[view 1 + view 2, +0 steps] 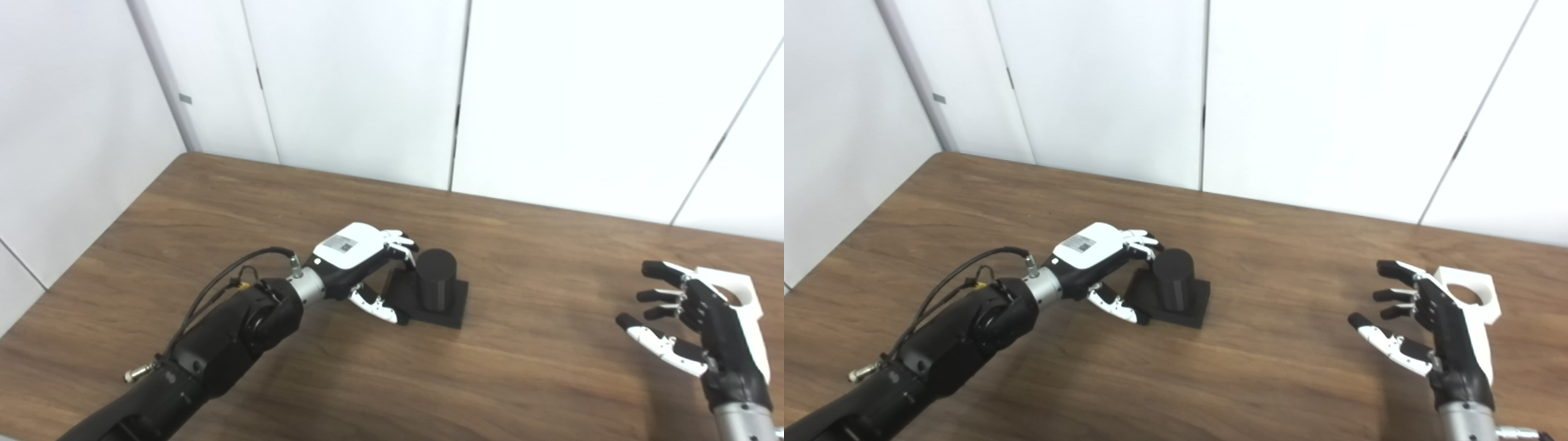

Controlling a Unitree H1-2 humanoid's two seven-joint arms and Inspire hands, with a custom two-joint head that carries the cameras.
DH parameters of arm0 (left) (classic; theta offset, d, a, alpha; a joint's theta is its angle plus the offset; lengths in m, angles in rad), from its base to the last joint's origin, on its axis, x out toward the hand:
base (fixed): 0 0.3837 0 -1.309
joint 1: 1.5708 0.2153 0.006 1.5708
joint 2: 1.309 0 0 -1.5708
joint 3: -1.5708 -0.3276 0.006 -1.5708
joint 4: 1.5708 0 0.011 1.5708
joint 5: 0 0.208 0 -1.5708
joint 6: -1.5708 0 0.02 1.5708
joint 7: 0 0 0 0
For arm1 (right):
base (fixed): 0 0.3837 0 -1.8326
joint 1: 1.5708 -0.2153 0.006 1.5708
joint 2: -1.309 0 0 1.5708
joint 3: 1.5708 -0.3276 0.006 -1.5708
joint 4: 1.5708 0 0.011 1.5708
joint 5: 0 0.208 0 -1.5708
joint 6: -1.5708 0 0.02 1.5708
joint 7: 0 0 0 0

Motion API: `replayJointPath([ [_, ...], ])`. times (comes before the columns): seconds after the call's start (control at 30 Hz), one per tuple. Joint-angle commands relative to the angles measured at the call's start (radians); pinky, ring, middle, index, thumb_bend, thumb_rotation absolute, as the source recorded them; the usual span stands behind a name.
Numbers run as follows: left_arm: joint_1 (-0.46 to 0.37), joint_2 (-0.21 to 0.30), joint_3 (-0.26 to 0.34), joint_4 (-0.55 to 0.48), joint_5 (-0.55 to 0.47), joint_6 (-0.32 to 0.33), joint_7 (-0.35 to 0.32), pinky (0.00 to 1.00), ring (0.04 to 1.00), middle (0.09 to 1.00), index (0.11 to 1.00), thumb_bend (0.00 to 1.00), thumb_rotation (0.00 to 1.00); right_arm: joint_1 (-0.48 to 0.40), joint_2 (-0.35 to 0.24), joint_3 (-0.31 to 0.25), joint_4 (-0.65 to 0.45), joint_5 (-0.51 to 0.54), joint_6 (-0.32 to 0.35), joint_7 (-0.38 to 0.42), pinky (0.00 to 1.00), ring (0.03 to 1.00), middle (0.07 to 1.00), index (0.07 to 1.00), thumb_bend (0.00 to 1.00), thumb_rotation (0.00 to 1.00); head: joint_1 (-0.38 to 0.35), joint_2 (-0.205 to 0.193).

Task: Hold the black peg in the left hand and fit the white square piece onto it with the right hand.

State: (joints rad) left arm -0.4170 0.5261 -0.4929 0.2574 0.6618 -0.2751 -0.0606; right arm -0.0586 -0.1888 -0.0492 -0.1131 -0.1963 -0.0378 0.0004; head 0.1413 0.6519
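I have my left hand [361, 260] curled around the black peg [436, 278], fingers on its far side, thumb at the near edge of its square base; I cannot tell how firm the grip is. The peg stands upright on the tabletop [527, 367]. My right hand [1433, 324] is open, fingers spread, holding nothing. The white square piece [1473, 294], with its round hole, lies just behind that hand.
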Motion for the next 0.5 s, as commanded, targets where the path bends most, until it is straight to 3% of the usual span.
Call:
replayJointPath([
  [0.0,0.028,-0.030,-0.064,-0.002,0.037,-0.044,-0.080,0.83,0.900,0.855,0.492,0.52,0.07,-0.039,-0.011,-0.004,-0.010,-0.004,-0.072,-0.019,0.50,0.621,0.750,0.715,0.54,0.00,-0.007,0.003],
  [0.27,0.016,-0.070,-0.096,0.022,0.039,-0.078,-0.091,0.82,0.900,0.846,0.491,0.52,0.07,-0.045,0.011,0.002,-0.001,-0.010,-0.086,-0.030,0.50,0.617,0.747,0.718,0.55,0.00,-0.114,0.019],
  [0.47,-0.016,-0.075,-0.153,0.064,0.114,-0.134,-0.079,0.82,0.887,0.852,0.492,0.52,0.07,-0.041,0.015,0.007,-0.018,-0.042,-0.094,-0.046,0.50,0.614,0.742,0.717,0.56,0.00,-0.208,0.023],
])
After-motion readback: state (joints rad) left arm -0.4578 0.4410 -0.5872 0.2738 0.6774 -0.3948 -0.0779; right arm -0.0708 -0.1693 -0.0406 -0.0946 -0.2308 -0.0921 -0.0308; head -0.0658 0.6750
